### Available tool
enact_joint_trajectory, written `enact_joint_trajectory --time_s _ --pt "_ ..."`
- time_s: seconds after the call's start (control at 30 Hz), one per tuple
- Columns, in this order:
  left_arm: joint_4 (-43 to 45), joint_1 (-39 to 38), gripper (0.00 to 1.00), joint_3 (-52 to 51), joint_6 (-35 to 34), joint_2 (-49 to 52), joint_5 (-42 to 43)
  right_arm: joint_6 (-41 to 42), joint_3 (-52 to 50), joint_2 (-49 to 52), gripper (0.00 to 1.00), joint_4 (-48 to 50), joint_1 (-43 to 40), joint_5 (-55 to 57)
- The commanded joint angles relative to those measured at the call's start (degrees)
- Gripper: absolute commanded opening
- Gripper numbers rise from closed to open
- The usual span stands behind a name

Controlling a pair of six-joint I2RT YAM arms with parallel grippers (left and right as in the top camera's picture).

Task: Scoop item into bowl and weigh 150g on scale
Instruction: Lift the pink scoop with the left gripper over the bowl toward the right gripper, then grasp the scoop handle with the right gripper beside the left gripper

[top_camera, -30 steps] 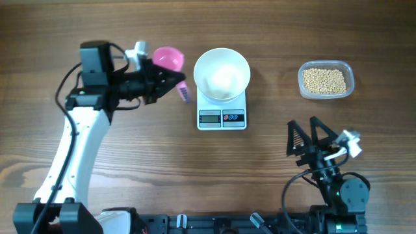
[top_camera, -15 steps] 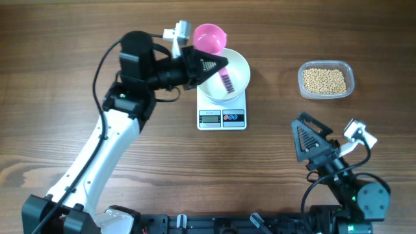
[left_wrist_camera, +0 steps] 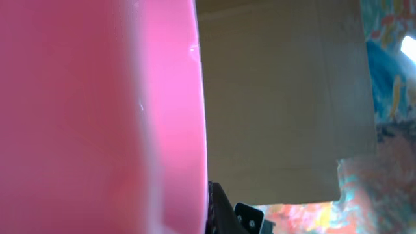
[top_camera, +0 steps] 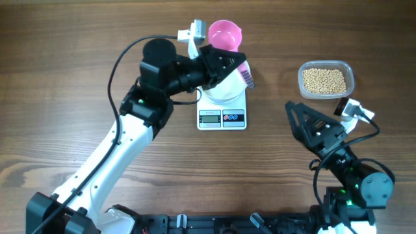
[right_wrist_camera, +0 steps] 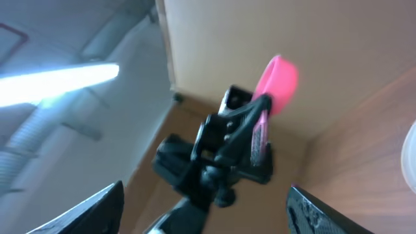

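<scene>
Your left claw (top_camera: 238, 66), pinching the small pink plastic scoop (top_camera: 225, 34), has swung over the flat white scale (top_camera: 222, 117); the round tan beans (top_camera: 324, 80) lie unscooped right of it, right claw (top_camera: 300, 123) spread.

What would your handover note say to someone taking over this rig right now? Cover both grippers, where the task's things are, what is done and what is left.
Left gripper: shut on the pink scoop by its handle, above the white bowl; no beans show in the scoop.
Right gripper: open, holding nothing, below the clear tub in the overhead view.
The bowl sits on the scale, mostly hidden by the left arm. The soybeans are in the tub.
Done: scoop picked up.
Left: scoop soybeans into the bowl until the scale shows 150 g. The display is unreadable.
</scene>
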Motion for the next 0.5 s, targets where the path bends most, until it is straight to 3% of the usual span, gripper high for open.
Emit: enact_joint_trajectory --time_s 0.0,0.17,0.37,0.47 --pt "0.4 -3.7 0.04 0.7 -2.4 -1.0 -5.4 12.4 0.7 5.7 0.85 3.4 -0.1 -5.5" --pt "3.8 -6.6 0.04 0.7 -2.4 -1.0 -6.8 27.9 0.7 12.0 0.99 3.8 -0.1 -9.6" --pt "1.7 -7.4 0.04 0.7 -2.4 -1.0 -8.5 18.6 0.7 15.9 0.97 13.7 -0.1 -9.9" --pt "-0.1 -7.4 0.04 0.7 -3.7 -0.9 -9.6 18.4 0.7 16.4 0.94 14.8 -0.1 -9.4"
